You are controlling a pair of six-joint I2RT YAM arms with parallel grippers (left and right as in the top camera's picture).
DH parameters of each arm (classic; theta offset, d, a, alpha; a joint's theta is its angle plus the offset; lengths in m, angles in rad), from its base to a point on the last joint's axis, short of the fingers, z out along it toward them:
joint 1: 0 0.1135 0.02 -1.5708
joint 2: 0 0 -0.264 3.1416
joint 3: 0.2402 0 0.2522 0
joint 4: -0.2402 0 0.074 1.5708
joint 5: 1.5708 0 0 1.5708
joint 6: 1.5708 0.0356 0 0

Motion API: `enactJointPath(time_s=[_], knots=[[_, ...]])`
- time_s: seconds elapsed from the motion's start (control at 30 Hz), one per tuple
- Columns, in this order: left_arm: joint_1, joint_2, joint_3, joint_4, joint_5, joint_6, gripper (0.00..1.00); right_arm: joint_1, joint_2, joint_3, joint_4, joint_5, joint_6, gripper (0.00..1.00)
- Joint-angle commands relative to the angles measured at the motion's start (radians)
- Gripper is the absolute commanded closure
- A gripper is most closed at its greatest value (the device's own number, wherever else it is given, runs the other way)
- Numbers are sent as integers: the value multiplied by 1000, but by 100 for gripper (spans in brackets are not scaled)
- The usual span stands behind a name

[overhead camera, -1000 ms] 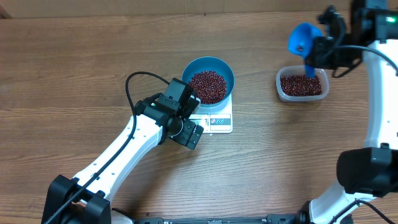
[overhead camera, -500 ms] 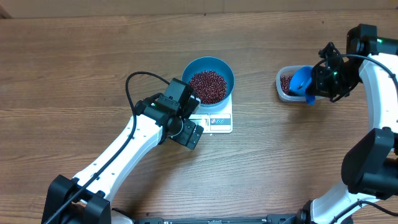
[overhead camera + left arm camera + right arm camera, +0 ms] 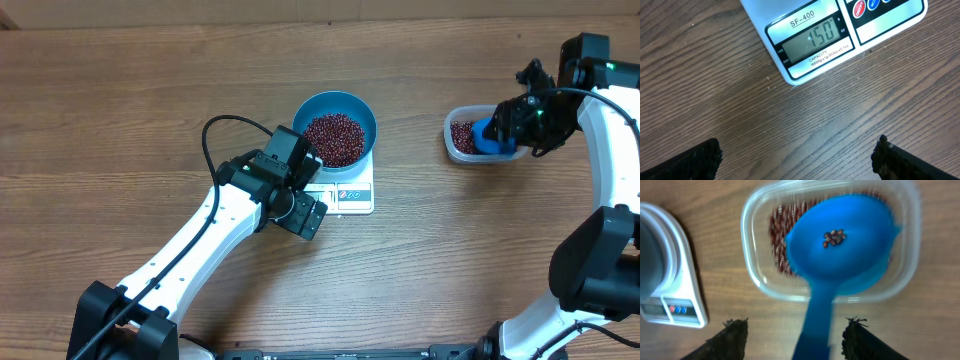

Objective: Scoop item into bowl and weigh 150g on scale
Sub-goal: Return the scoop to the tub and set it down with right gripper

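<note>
We see a wooden table (image 3: 120, 100) with both arms reaching over it. The left gripper (image 3: 797, 145) hovers over bare wood just in front of the scale (image 3: 350, 193), its jaws spread wide and holding nothing. The white scale sits near the middle of the table, and its display (image 3: 812, 40) reads 150. On the scale stands the blue bowl (image 3: 366, 112), holding a heap of dark red beans (image 3: 333, 138). Well to the right, a clear plastic tub (image 3: 455, 145) holds more beans. The right gripper (image 3: 797, 325) hangs at the tub. Its fingers (image 3: 735, 335) stand apart on either side of the handle of a blue scoop (image 3: 855, 255), not pinching it as far as we can tell. The scoop's head lies in the tub with a few beans inside it.
</note>
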Motion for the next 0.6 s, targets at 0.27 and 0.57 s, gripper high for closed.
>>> enactJointPath(time_s=[0.27, 0.57], knots=[[5, -18, 3, -2, -7, 19, 0, 0, -21, -3, 91, 98, 0, 5], [5, -18, 3, -2, -7, 19, 1, 0, -21, -3, 189, 98, 0, 0]])
